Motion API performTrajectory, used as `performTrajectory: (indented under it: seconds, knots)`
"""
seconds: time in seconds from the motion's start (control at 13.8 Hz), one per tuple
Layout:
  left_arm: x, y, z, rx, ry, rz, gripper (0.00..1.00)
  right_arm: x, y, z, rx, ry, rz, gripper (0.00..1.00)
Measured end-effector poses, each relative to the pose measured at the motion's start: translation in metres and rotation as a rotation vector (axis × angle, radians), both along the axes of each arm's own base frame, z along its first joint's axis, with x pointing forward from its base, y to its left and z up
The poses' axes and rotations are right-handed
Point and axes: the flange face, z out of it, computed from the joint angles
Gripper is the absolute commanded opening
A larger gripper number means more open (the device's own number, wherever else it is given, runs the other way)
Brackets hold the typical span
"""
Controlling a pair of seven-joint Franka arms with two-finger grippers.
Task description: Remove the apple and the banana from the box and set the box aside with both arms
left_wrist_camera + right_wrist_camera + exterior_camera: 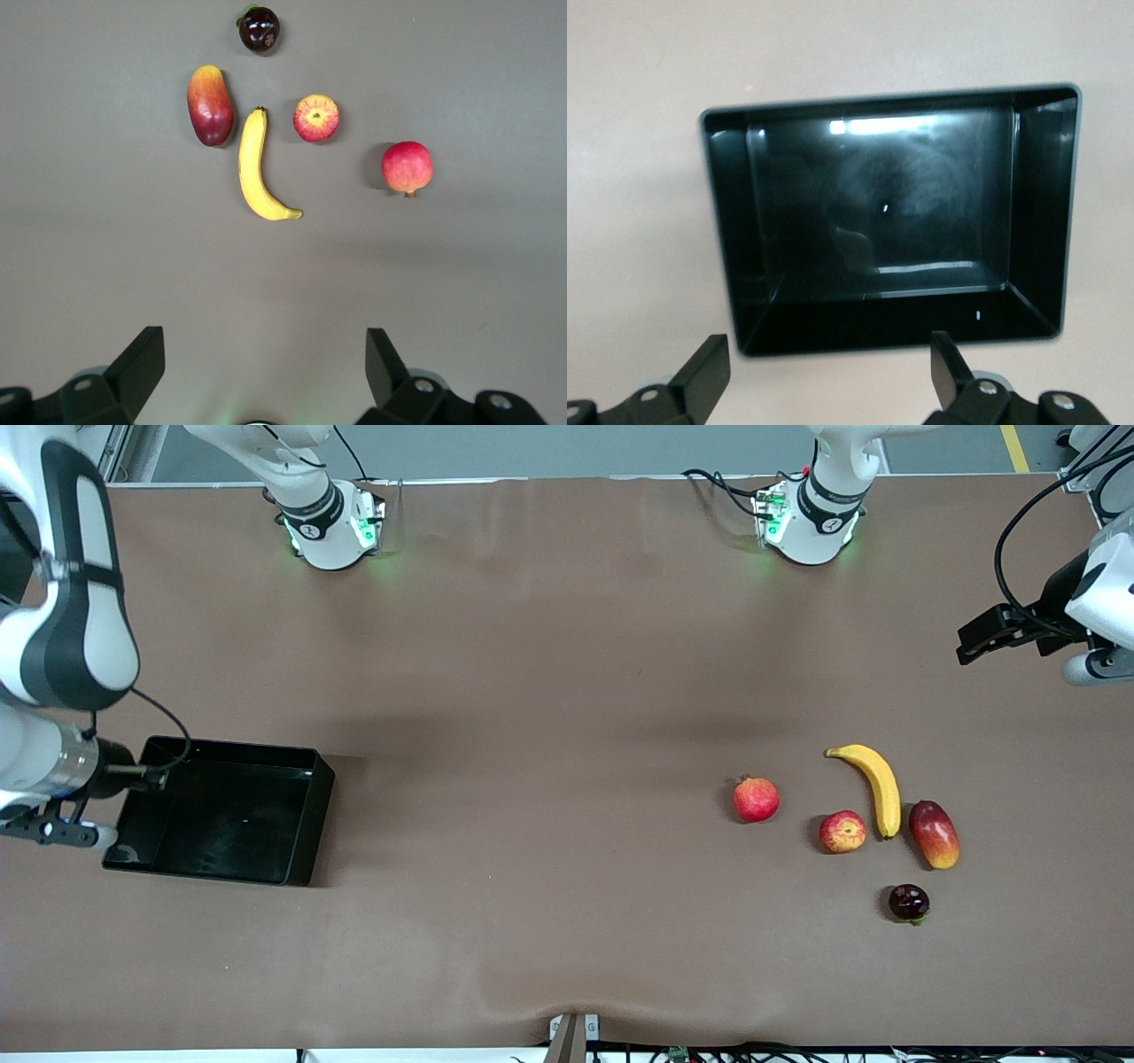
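The yellow banana (pixel 877 784) lies on the brown table toward the left arm's end. The apple (pixel 842 832), red with yellow streaks, sits beside it. Both show in the left wrist view, the banana (pixel 255 168) and the apple (pixel 316 119). My left gripper (pixel 266 363) is open and empty, up in the air over bare table some way from the fruits. The glossy black box (pixel 310 824) stands empty at the right arm's end. My right gripper (pixel 828 372) is open and empty, over the table just beside one wall of the box (pixel 1036 221).
A red crowned pomegranate (pixel 756 798), a red-orange mango (pixel 934 833) and a small dark round fruit (pixel 909 902) lie close round the banana and apple. The two arm bases (pixel 332 522) stand along the table's edge.
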Motion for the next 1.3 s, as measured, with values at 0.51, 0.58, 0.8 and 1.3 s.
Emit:
performTrajectory:
  seconds: [0.51, 0.58, 0.8, 1.3]
  knots:
    - [0.003, -0.002, -0.003, -0.001, 0.005, -0.003, 1.0, -0.065, 0.029, 0.118, 0.001, 0.017, 0.06, 1.0]
    - [0.003, -0.002, -0.004, -0.001, 0.006, -0.003, 1.0, -0.074, 0.031, 0.131, 0.003, 0.015, 0.082, 1.0]
    - [0.004, -0.002, -0.004, -0.001, 0.006, -0.003, 1.0, -0.098, 0.026, 0.162, 0.011, 0.032, 0.132, 1.0]
    - [0.004, -0.001, -0.004, -0.001, 0.006, -0.004, 1.0, -0.125, 0.032, 0.216, 0.019, 0.014, 0.143, 1.0]
